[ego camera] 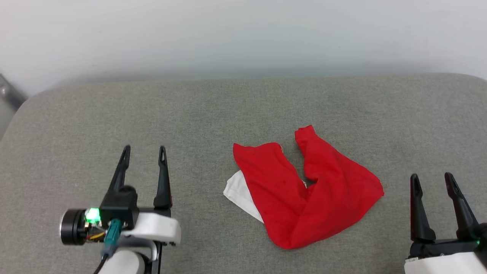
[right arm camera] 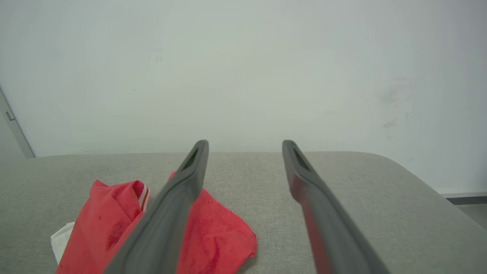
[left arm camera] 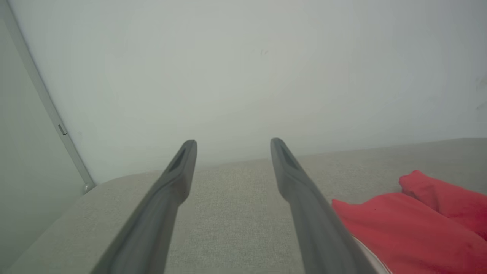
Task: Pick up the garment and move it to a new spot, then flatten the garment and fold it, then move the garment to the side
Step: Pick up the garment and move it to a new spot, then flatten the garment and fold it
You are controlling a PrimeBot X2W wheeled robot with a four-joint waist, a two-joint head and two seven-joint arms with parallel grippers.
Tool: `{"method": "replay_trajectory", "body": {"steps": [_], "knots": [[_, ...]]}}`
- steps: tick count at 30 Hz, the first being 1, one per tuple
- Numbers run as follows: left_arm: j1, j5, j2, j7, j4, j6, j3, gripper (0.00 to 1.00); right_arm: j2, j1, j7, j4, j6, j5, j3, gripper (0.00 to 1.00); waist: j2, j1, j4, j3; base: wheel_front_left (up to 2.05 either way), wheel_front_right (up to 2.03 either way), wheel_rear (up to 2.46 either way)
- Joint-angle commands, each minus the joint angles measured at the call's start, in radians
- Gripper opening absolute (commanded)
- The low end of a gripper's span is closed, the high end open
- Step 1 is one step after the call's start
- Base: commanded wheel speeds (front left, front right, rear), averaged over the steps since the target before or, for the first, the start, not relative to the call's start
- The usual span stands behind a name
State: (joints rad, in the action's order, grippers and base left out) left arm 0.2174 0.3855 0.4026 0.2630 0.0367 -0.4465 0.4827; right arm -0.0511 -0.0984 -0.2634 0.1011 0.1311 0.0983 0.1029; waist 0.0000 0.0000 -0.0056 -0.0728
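- One garment (ego camera: 289, 198), crumpled; two grippers.
- I find it lying between left gripper (ego camera: 144, 148) and right gripper (ego camera: 431, 176), touching neither.
- Both stand wide open, holding nothing.

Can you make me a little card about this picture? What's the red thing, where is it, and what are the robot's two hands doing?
Thing: crumpled red soft-fabric T-shirt with a white sleeve poking out
Where: on the grey fabric-covered surface, between the two grippers
Shape: bunched up, not flat, not folded
Left gripper: jaws open, holding nothing, apart from the shirt
Right gripper: jaws open, holding nothing, apart from the shirt
Behind: plain pale wall
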Motion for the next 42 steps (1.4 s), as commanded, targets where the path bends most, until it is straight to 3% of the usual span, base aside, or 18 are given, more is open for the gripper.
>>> {"method": "replay_trajectory", "body": {"steps": [1, 12, 19, 42], "knots": [[-0.033, -0.016, -0.018, 0.002, -0.01, 0.015, -0.026, 1.0, 0.002, -0.011, -0.002, 0.002, -0.001, 0.015, 0.0, 1.0, 0.0, 0.0, 0.002, 0.005, 0.0, 0.0, 0.0], [-0.205, -0.14, -0.149, 0.003, 0.024, 0.16, -0.153, 1.0, 0.002, -0.073, -0.002, -0.005, -0.001, 0.045, -0.02, 1.0, 0.0, 0.0, 0.017, 0.052, 0.0, 0.0, 0.0], [-0.248, -0.208, -0.2, 0.003, 0.047, 0.225, -0.196, 1.0, 0.002, -0.097, -0.002, -0.007, -0.001, 0.057, -0.031, 1.0, 0.0, 0.0, 0.021, 0.07, 0.0, 0.0, 0.0], [-0.288, -0.312, -0.284, 0.003, 0.067, 0.314, -0.312, 1.0, 0.002, -0.12, -0.002, -0.022, -0.001, 0.061, -0.054, 1.0, 0.0, 0.0, 0.024, 0.08, 0.0, 0.0, 0.0]]}}
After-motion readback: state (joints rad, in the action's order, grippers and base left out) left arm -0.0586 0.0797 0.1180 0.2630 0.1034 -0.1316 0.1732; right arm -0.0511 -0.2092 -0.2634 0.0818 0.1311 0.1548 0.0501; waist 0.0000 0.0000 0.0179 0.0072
